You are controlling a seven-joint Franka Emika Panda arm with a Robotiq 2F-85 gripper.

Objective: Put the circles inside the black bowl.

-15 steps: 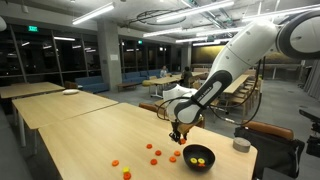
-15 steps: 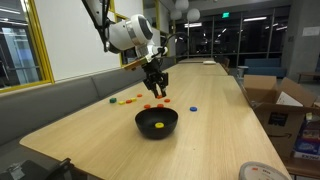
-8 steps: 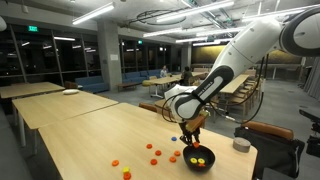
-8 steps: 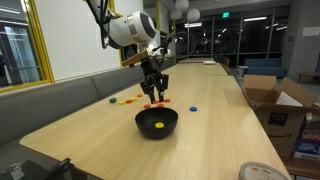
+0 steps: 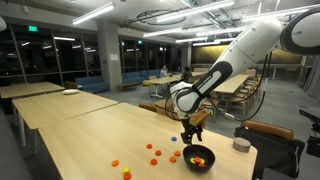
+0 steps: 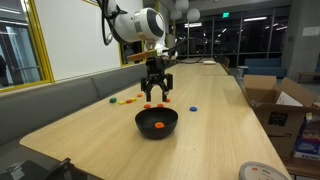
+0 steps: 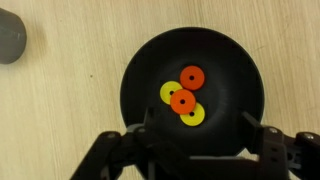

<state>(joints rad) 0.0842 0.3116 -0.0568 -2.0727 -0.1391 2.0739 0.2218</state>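
Note:
The black bowl (image 7: 195, 95) fills the wrist view and holds two orange circles (image 7: 182, 100) lying over two yellow ones (image 7: 171, 92). My gripper (image 7: 205, 140) hangs above the bowl, open, with nothing between its fingers (image 7: 150, 125). In both exterior views the gripper (image 5: 191, 133) (image 6: 155, 97) hovers just over the bowl (image 5: 198, 157) (image 6: 157, 122). More orange circles (image 5: 155, 153) lie loose on the table beside the bowl, and others (image 6: 125, 99) lie farther back.
A small grey cup (image 7: 10, 35) (image 5: 241, 145) stands near the bowl by the table edge. A blue disc (image 6: 193, 108) lies on the wooden table (image 5: 90, 135). Cardboard boxes (image 6: 280, 115) stand beside the table.
The gripper moved over the bowl, opened and rose a little. An orange circle now lies in the bowl on top of the yellow ones.

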